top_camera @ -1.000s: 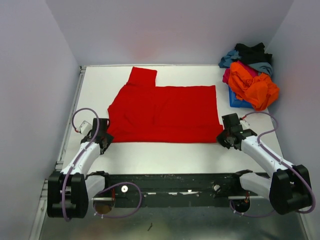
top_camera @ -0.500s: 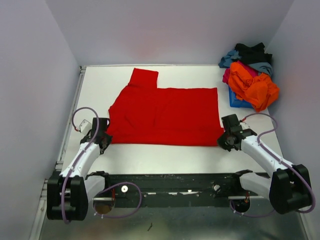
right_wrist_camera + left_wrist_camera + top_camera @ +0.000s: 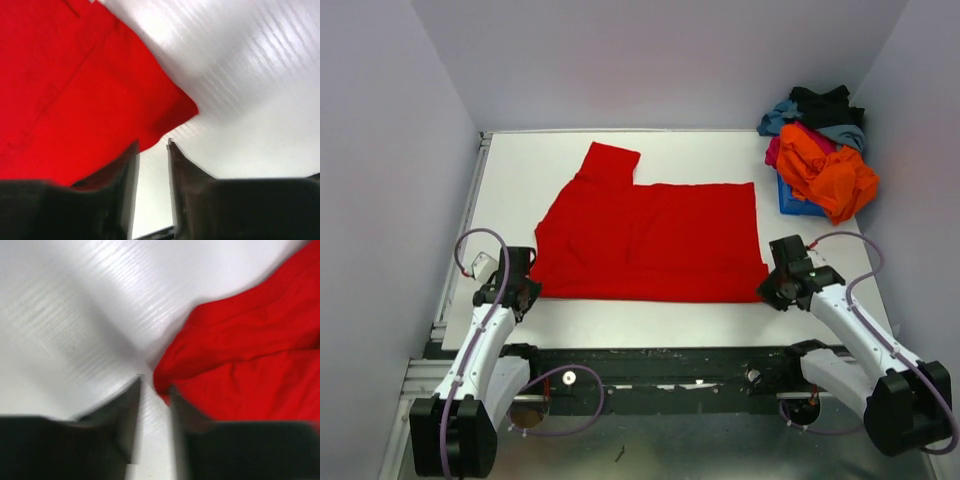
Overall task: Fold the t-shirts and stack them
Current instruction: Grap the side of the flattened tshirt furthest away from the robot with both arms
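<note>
A bright red t-shirt (image 3: 650,240) lies spread flat on the white table (image 3: 510,170), one sleeve pointing to the back left. My left gripper (image 3: 525,287) sits at the shirt's near left corner. In the left wrist view it (image 3: 155,386) is open, bare table between the jaws, the red cloth (image 3: 250,350) just touching the right fingertip. My right gripper (image 3: 772,288) is at the near right corner. It (image 3: 152,143) stands open, and the red corner (image 3: 75,85) lies just ahead of the fingertips, ungripped.
At the back right, a heap of t-shirts rests on a blue bin (image 3: 795,205): orange (image 3: 830,170) on top, magenta (image 3: 775,150), grey-blue (image 3: 785,112) and black (image 3: 820,100) behind. White walls close the table on three sides.
Both grippers drew back toward the near edge, pulling the shirt's near hem with them. Both were shut on its corners and have since opened, leaving the cloth on the table.
</note>
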